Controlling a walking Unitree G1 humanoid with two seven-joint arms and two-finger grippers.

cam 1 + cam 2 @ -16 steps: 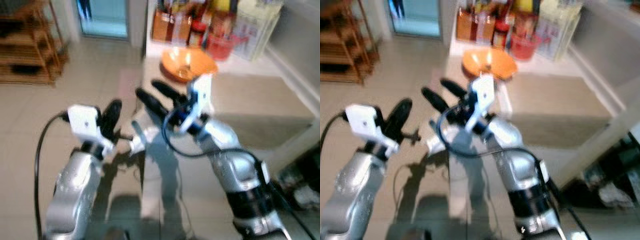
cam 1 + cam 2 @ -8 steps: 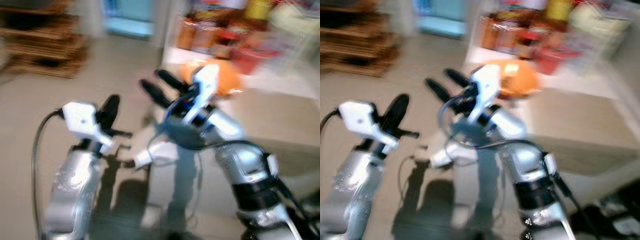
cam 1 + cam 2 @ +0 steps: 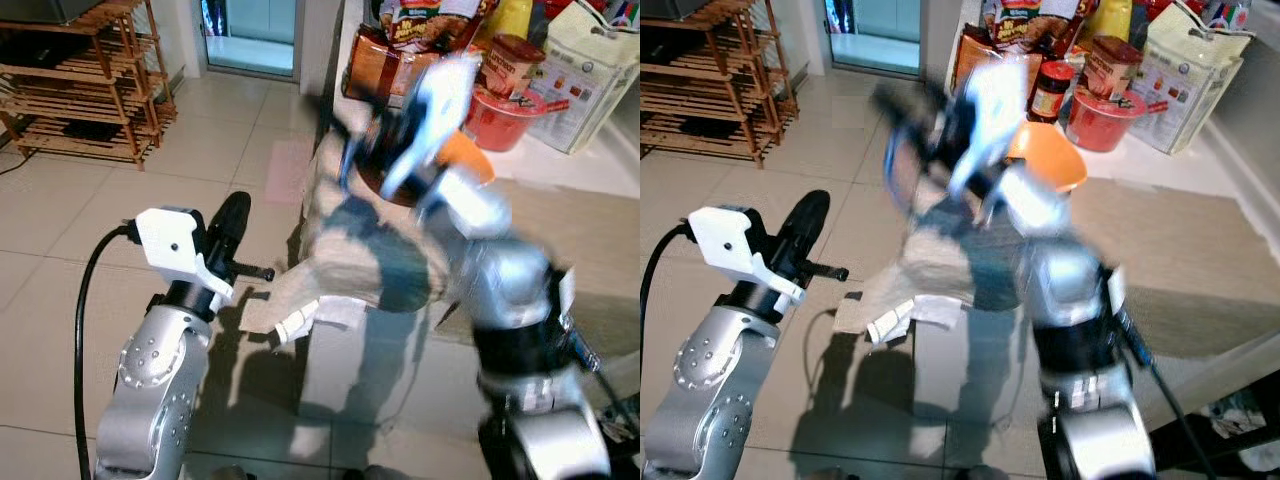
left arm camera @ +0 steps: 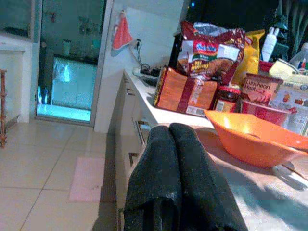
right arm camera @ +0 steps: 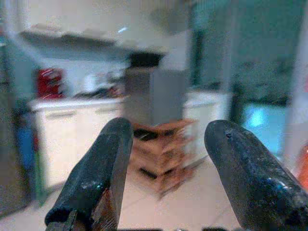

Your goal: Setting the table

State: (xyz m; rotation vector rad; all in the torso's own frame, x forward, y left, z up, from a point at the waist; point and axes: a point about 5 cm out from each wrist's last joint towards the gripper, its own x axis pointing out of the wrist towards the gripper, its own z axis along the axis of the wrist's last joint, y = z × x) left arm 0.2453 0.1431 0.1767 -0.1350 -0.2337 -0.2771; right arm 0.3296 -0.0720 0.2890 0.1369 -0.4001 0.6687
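The bench [image 3: 1160,215] has drawn nearer since the earlier frames; the approach appears nearly done. The right pincer [image 5: 166,168], fingers spread wide and empty, has swung up, blurred, beside the orange bowl [image 4: 252,139]. The left pincer [image 4: 178,178], fingers pressed together, hovers short of the bowl.

We see two silver arms with dimpled, screw-dotted shells. The left arm [image 3: 150,385] carries a white wrist camera box [image 3: 170,240], a black cable [image 3: 82,330] and black fingers [image 4: 180,183]. The right arm [image 3: 515,300] has a black band and blue wiring.
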